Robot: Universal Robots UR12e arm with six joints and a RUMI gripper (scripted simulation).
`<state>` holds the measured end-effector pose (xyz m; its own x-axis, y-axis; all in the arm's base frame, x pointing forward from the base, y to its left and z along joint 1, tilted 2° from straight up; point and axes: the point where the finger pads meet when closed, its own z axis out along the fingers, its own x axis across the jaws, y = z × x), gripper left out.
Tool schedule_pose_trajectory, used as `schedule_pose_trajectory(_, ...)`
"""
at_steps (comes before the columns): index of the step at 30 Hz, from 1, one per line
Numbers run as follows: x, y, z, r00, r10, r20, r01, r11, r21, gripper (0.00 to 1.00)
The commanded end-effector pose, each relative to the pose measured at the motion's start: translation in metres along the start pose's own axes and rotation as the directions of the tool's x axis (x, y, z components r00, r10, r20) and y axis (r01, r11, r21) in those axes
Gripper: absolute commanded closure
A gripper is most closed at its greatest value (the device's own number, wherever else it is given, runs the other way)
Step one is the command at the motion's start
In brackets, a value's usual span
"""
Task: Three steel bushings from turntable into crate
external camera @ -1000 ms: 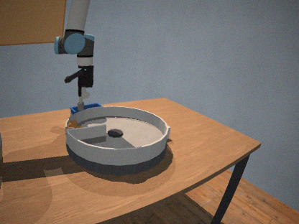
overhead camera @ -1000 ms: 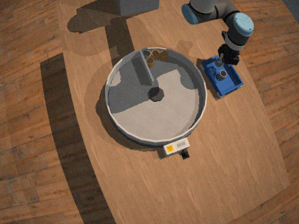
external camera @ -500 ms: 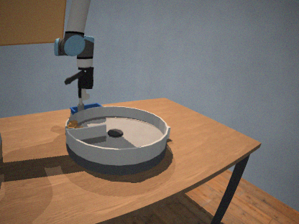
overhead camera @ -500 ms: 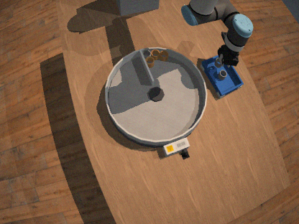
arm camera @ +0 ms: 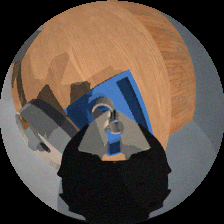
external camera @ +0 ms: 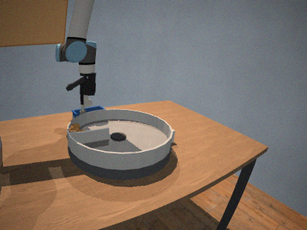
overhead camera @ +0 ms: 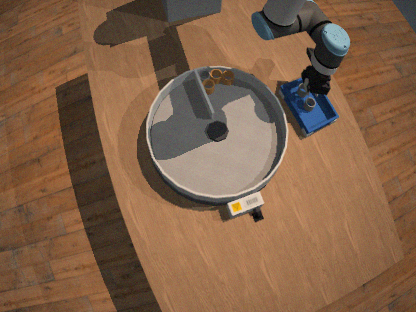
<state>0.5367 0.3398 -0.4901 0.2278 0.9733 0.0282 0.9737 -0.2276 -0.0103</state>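
Observation:
My gripper (overhead camera: 304, 89) hangs over the blue crate to the right of the turntable (overhead camera: 216, 135). It is shut on a grey steel bushing (arm camera: 114, 126) and holds it just above the crate floor. Another steel bushing (overhead camera: 310, 104) lies inside the crate; it also shows in the wrist view (arm camera: 101, 109). At the far edge of the turntable, beside the grey divider (overhead camera: 198, 94), sit three brass bushings (overhead camera: 218, 78) and one grey steel bushing (overhead camera: 205, 75). In the exterior view the gripper (external camera: 83, 104) stands above the crate (external camera: 88, 110) behind the turntable rim.
A black hub (overhead camera: 217, 131) sits at the turntable's centre. A small labelled box (overhead camera: 245, 204) is attached at the turntable's near edge. A grey block (overhead camera: 192, 10) stands at the table's far side.

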Motion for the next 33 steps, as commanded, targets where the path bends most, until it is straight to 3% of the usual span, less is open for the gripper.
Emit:
schedule_pose_trajectory(1,0.0004,0.0006,0.0072,1.000,0.000,-0.001,0.000,1.000,-0.001,1.00)
schedule_pose_trajectory(33,0.0004,0.0006,0.0111,1.000,0.000,-0.001,0.000,1.000,-0.001,1.00)
